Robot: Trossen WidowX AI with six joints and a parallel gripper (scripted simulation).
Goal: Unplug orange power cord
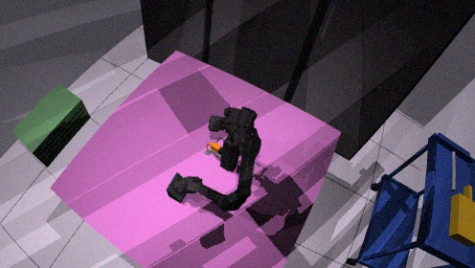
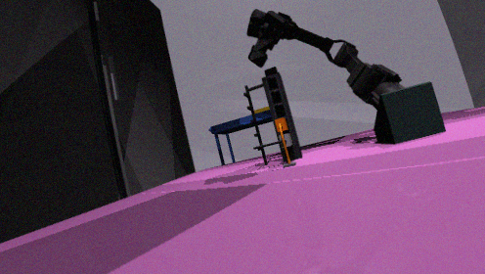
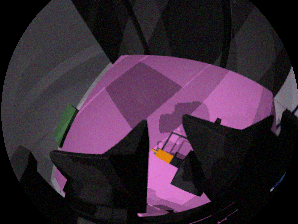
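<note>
Gripper [image 2: 257,58] poised above the upright power strip [image 2: 280,110] on the pink table [image 2: 342,210], fingers partly drawn in and gripping nothing. From my remote station I see the arm [image 2: 337,51] arching over from its dark base block [image 2: 411,114]. Low on the strip's face, the orange plug [image 2: 281,126] sits in its socket, its cord [image 2: 285,149] dropping to the tabletop. My wrist camera looks down between the two dark fingers at the orange plug [image 3: 162,156] far below, well apart from them.
</note>
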